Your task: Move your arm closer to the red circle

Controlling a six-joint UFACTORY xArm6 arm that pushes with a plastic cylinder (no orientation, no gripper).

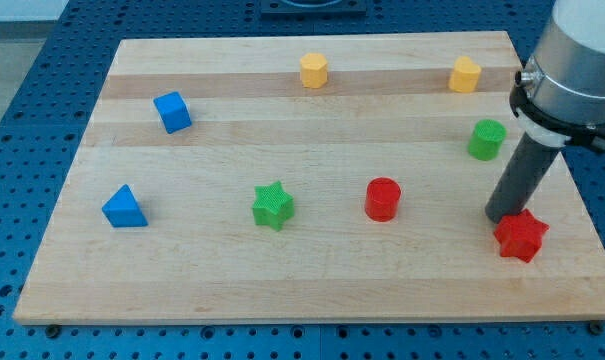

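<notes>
Wooden counter [232, 270] on blue perforated base [22, 90]. Eight blocks on it.

Arm: no claw fitted, so nothing to spread or pinch w/ – just a dark rod. My tip [501, 217] is down at the counter, near-right area, touching or just beside the upper-left edge of the red star [521, 236]. Can't tell if actual contact. Grey arm body fills the view's top-right corner, hanging over the counter's right edge.

Task block: red circle [382, 198], upright cylinder, centre-right of counter, well left of my tip. Bare wood btwn the two.

Others:
- green star [273, 205] – left of red circle, same row approx.
- blue triangle [124, 207] – near-left.
- blue cube [172, 112] – far-left, sits rotated.
- yellow hexagon-ish block [314, 71] – far edge, centre.
- 2nd yellow block [465, 74] – far-right; shape not clear.
- green cylinder [487, 139] – right side, just beside the rod's upper part in the view, farther back than my tip.

All blocks apart from each other; none stacked.
</notes>
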